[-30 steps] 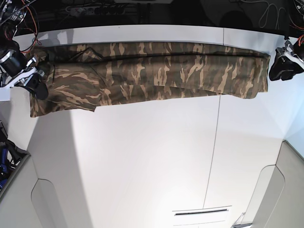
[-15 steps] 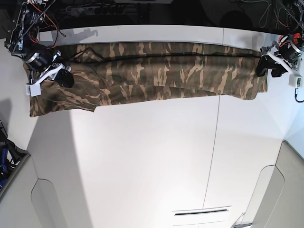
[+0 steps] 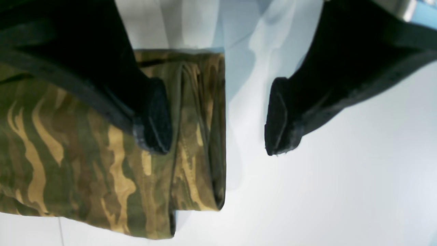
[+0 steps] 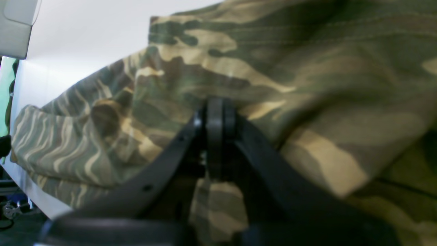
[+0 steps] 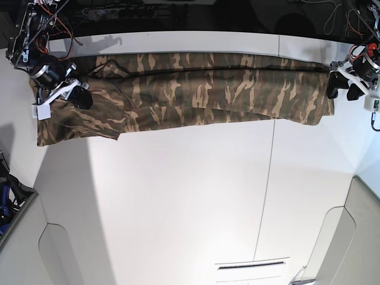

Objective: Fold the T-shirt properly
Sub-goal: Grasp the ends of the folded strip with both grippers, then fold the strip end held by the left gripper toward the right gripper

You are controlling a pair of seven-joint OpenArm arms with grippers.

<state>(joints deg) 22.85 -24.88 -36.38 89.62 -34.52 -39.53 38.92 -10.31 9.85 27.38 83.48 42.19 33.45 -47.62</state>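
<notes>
We see one T-shirt (image 5: 196, 89) — camouflage of olive, brown and tan — folded into a long band across the top of the white table (image 5: 190, 196). At upper left our right gripper (image 4: 215, 112) pinches its cloth; at upper right our left gripper (image 3: 218, 116) is spread — one finger (image 3: 155, 116) over the shirt's end.

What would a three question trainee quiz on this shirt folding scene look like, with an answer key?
1. True or false: the left claw is open, straddling the edge of the camouflage-print soft cloth T-shirt.
2. What is the right claw doing? A: hovering open; B: shut on the T-shirt; C: resting on bare table.
3. Fill in: the T-shirt lies stretched in a long band on the ____ table.

Key: 1 true; 2 B; 3 white.
</notes>
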